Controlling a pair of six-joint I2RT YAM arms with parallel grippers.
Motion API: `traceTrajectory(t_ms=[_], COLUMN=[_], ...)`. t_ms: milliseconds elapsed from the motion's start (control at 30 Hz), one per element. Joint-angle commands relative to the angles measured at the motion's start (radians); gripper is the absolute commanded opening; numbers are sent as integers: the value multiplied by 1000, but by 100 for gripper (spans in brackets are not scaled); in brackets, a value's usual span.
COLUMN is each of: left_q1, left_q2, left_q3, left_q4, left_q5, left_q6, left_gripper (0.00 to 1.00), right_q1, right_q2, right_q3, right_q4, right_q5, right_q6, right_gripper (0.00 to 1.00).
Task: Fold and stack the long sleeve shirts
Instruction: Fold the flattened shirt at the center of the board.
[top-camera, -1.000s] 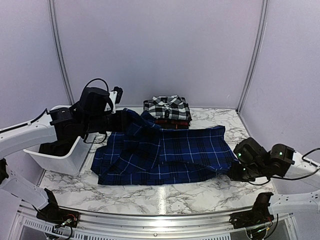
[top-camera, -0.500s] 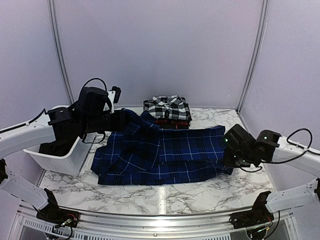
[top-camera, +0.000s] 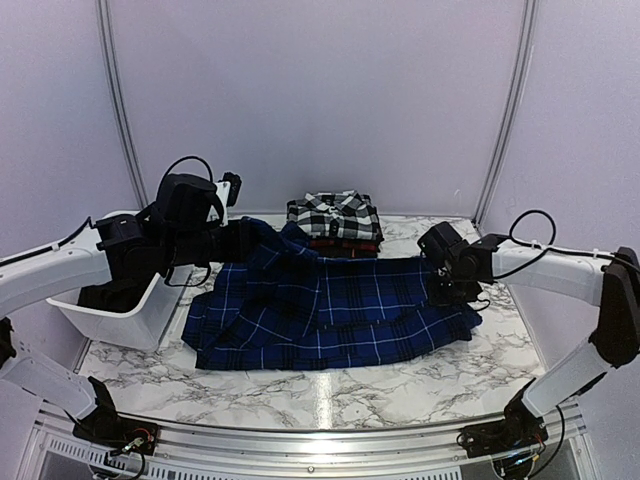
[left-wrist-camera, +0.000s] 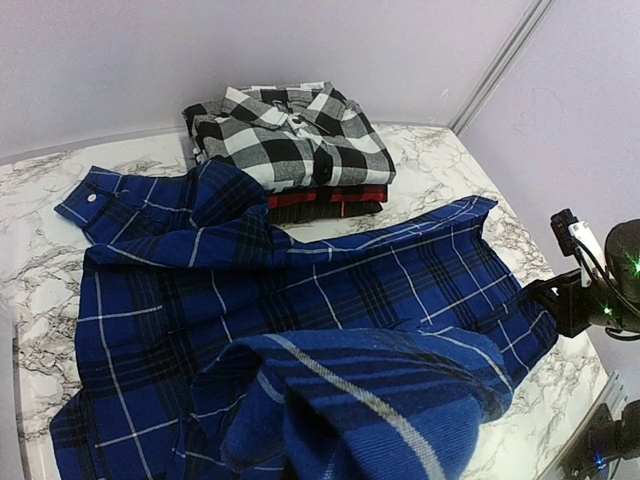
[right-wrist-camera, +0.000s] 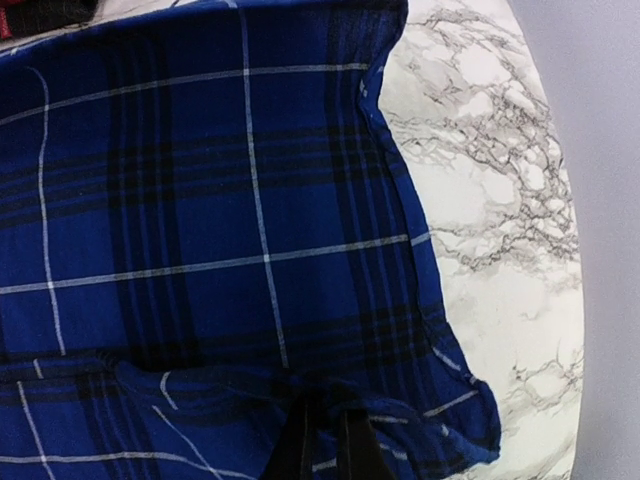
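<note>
Blue shirt (top-camera: 330, 312): soft woven plaid, royal blue with navy bands and thin white lines, lying rumpled across the marble-veined table (top-camera: 400, 385). My left gripper (top-camera: 243, 242) is clamped on a bunched corner, raised beside the white plastic tub (top-camera: 120, 315). My right gripper (right-wrist-camera: 322, 440) pinches the hem fold. Behind: black-and-white check shirt (top-camera: 335, 215) folded square atop red-and-black shirt (top-camera: 345, 244), 2 stacked.

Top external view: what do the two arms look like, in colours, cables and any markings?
Both the left arm and the right arm have white links joined by black joint housings. A thin black cable loops above each wrist. No markings are legible. The left wrist view shows small green lights on the right arm. The right gripper has slim black fingers.
</note>
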Motion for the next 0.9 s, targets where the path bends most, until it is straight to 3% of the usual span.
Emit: traceTrajectory(t_ms=[0,133,200,333,467,733,867], left_q1=[6,6,7,7,11,27,33], left_q2=[16,19,21,27,29,20,38], left_q3=[13,17,20,26,31,36,53], left_q4=[4,4,3,3,1,-5,-11], left_q5=[-3,1,3,9,12,103,203], left_q6=[4,6,5,3,0,-21,-33], left_gripper=[0,0,0,0,0,0,0], right_q1=[-43,-31,0,83,88,-4,-11], right_q2=[6,-47,-84,-106,-108,-145,-192], right_q3=[45,87,108,96,-28,-369,-414], right_q4=[68,27,17,53,166,392,393], right_q5=[-53,-89,-91,-146,-252,-381,-384], right_q6=[-62,-48,-37,5,41,136,155], right_gripper=[13,35,40,41,37,35,36])
